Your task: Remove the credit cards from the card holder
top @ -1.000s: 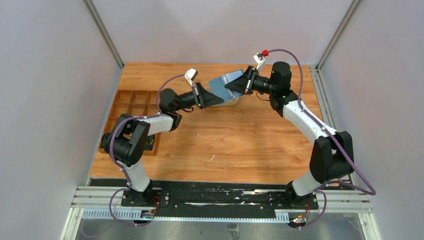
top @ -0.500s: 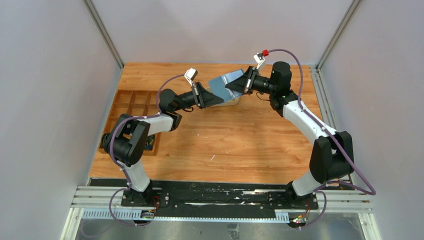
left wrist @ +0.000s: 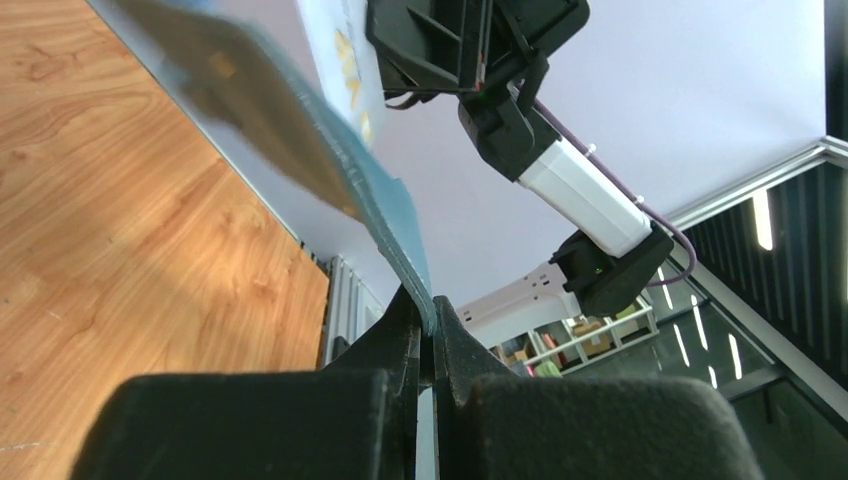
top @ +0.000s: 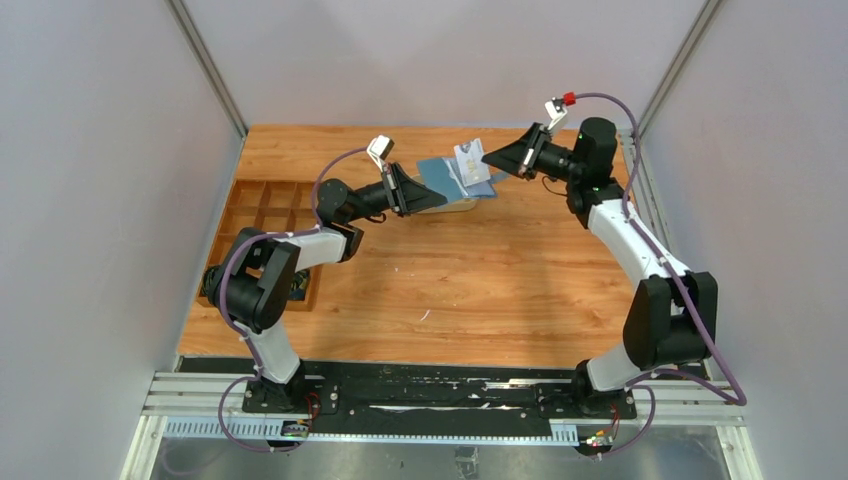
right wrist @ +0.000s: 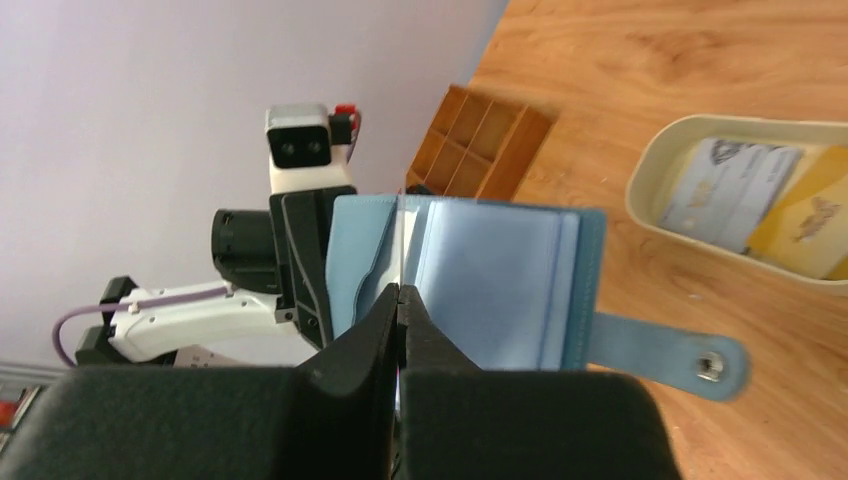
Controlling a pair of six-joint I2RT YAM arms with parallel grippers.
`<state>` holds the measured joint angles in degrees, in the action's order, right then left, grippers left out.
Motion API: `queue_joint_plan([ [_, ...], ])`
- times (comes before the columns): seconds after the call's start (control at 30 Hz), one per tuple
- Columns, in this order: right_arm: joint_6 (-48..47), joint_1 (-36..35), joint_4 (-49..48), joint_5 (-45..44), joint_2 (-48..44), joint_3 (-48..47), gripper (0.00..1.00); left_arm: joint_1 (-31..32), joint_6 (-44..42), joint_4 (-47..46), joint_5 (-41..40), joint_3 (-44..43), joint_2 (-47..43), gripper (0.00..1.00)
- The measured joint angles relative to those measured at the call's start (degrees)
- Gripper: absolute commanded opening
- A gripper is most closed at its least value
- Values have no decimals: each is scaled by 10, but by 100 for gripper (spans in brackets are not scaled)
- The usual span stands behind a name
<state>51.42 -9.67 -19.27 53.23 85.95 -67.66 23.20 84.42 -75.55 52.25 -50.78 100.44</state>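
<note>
The right gripper [top: 488, 157] has closed and drawn back from the card holder [top: 440, 178]. Its jaws are pinched tight on a pale credit card [top: 470, 162] just ahead of its tips, and the card is probably clear of the pocket. The left gripper [left wrist: 425, 322] stays clamped on the holder's edge, so one card looks nearly extracted.

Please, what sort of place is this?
Probably a robot test cell in a lab: a left arm and a right arm bolted to a metal rail, at a wooden table enclosed by plain grey panels.
</note>
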Motion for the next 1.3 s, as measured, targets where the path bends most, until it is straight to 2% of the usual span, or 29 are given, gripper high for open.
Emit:
queue_joint_plan([
  [0.4,0,60,-4,-13,-17,1,0,-3,0,-14,5,1,0,0],
  [0.63,-1,68,-2,-16,-30,1,0,-3,-32,16,6,12,-2,0],
  [0.77,-4,68,6,-23,-31,1,0,-4,-93,104,6,24,-24,0],
  [1.03,-13,68,20,-34,-30,1,0,-5,-323,407,-8,47,-119,0],
  [1.2,-31,41,42,-58,4,-23,0,-5,-402,505,-17,104,-129,0],
  [1.23,-31,39,42,-59,7,-24,0,-5,-435,554,-21,128,-129,0],
  [1.3,-37,14,48,-67,39,-52,0,-5,-461,570,-27,142,-129,0],
])
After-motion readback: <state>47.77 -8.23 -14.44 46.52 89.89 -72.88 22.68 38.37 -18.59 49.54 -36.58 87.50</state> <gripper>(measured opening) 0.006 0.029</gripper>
